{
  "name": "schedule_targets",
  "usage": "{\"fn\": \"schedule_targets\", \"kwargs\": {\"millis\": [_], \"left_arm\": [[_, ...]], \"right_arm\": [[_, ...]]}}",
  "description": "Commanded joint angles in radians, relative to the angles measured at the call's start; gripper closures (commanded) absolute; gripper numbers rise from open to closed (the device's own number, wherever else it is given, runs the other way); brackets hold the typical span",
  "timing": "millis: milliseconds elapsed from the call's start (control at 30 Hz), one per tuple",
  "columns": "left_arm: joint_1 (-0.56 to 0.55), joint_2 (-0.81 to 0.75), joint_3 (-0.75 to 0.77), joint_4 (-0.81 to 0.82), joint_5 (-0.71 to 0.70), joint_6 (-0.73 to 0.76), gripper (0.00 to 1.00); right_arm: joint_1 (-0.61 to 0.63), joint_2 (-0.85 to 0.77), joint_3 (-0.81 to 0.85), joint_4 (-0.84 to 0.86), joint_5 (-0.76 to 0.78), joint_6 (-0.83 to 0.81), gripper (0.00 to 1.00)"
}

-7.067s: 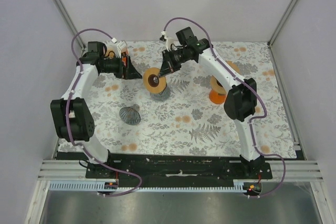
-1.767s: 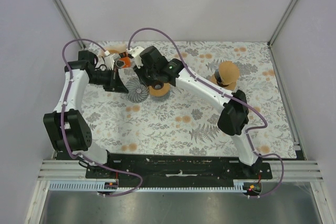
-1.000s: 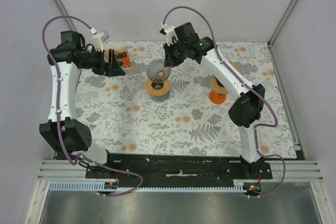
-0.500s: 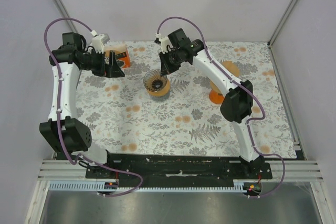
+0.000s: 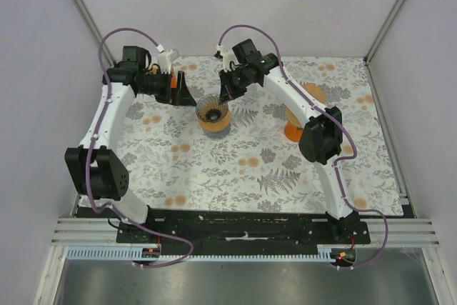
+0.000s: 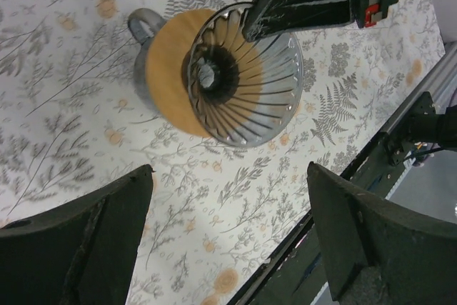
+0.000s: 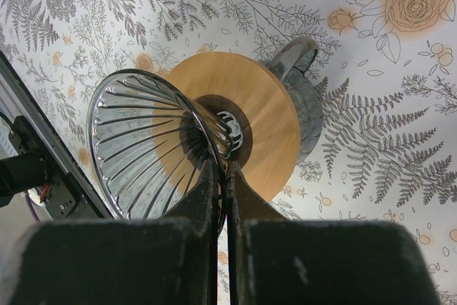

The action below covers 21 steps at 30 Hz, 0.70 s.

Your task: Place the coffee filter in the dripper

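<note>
The glass dripper (image 5: 212, 110) (image 6: 246, 87) (image 7: 139, 144) stands upright in its round wooden collar (image 6: 166, 69) (image 7: 260, 116) on a grey mug (image 7: 305, 98) at the back middle of the table. My right gripper (image 5: 226, 95) (image 7: 222, 171) is shut on the dripper's rim wall, coming down from behind it. My left gripper (image 5: 183, 95) (image 6: 228, 244) hangs wide open just left of the dripper, with nothing between its fingers. A tan cone that looks like the coffee filter (image 5: 313, 93) sits on an orange stand (image 5: 293, 132) at the right, partly hidden by the right arm.
A flowered cloth (image 5: 243, 169) covers the table. An orange box (image 5: 170, 71) shows partly behind the left wrist at the back left. The black rail at the table's near edge (image 6: 400, 141) appears in the left wrist view.
A second ago the right gripper held the glass dripper above the wooden collar; now it sits down in the collar. The left arm has swung right, close to the dripper.
</note>
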Motion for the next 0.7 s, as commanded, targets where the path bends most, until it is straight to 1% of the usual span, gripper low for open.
{"fn": "schedule_targets", "kwargs": {"millis": [0,100,133,167,233,267,333,367,433,533,667], "left_arm": [[-0.069,0.11,0.018,0.155,-0.039,-0.149,0.11],[-0.097,0.176,0.035,0.18,-0.061,-0.201,0.29],[-0.106,0.191,0.041,0.184,-0.071,-0.206,0.32],[-0.115,0.201,0.041,0.186,-0.094,-0.208,0.33],[-0.131,0.221,0.043,0.197,-0.128,-0.206,0.41],[-0.135,0.228,0.043,0.2,-0.134,-0.205,0.5],[-0.14,0.244,0.04,0.204,-0.136,-0.209,0.72],[-0.14,0.25,0.035,0.209,-0.133,-0.212,0.81],[-0.141,0.267,0.034,0.211,-0.127,-0.217,0.92],[-0.141,0.296,0.026,0.208,-0.128,-0.219,0.98],[-0.141,0.331,0.003,0.198,-0.153,-0.205,0.98]], "right_arm": [[0.004,0.041,0.007,-0.005,0.037,-0.012,1.0],[0.003,0.038,0.005,-0.003,0.043,-0.011,1.0],[0.003,0.035,0.004,-0.003,0.045,-0.011,1.0],[0.003,0.034,0.002,-0.003,0.049,-0.014,1.0],[0.001,0.029,-0.005,-0.003,0.054,-0.021,1.0],[0.001,0.029,-0.01,-0.002,0.054,-0.022,1.0],[0.0,0.035,-0.016,-0.002,0.056,-0.022,1.0],[-0.002,0.04,-0.018,-0.002,0.053,-0.022,1.0],[-0.006,0.057,-0.019,0.0,0.049,-0.022,1.0],[-0.02,0.089,-0.021,0.003,0.056,-0.017,1.0],[-0.029,0.106,-0.06,0.018,0.069,-0.018,1.0]]}}
